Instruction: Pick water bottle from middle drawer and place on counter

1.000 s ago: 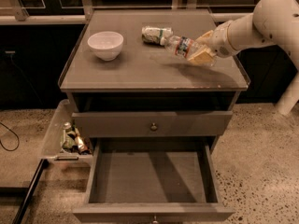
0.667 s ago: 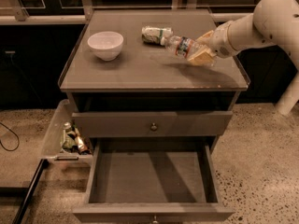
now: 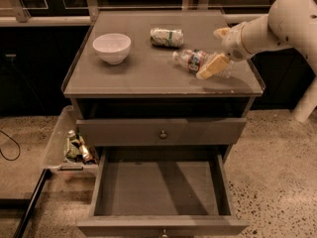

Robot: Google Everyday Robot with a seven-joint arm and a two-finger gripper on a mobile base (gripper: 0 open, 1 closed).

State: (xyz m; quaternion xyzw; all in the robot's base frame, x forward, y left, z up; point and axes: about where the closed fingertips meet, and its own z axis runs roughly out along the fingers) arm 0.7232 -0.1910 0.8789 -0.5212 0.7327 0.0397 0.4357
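The water bottle (image 3: 191,59) lies on its side on the counter (image 3: 148,73), right of centre, its cap pointing left. My gripper (image 3: 218,49) is at the bottle's right end with its jaws spread. One pale fingertip (image 3: 221,32) stands clear above the bottle; the other (image 3: 212,67) rests against its near side. The middle drawer (image 3: 161,192) is pulled out below, and its tray holds nothing.
A white bowl (image 3: 112,47) sits on the counter's left. A white-and-green wrinkled packet (image 3: 167,37) lies behind the bottle. The drawer above (image 3: 162,132) is closed. A clear side bin (image 3: 74,148) on the left holds small brown bottles.
The bottle has come down towards the counter's front and now lies flat. The gripper's jaws have spread apart around it.
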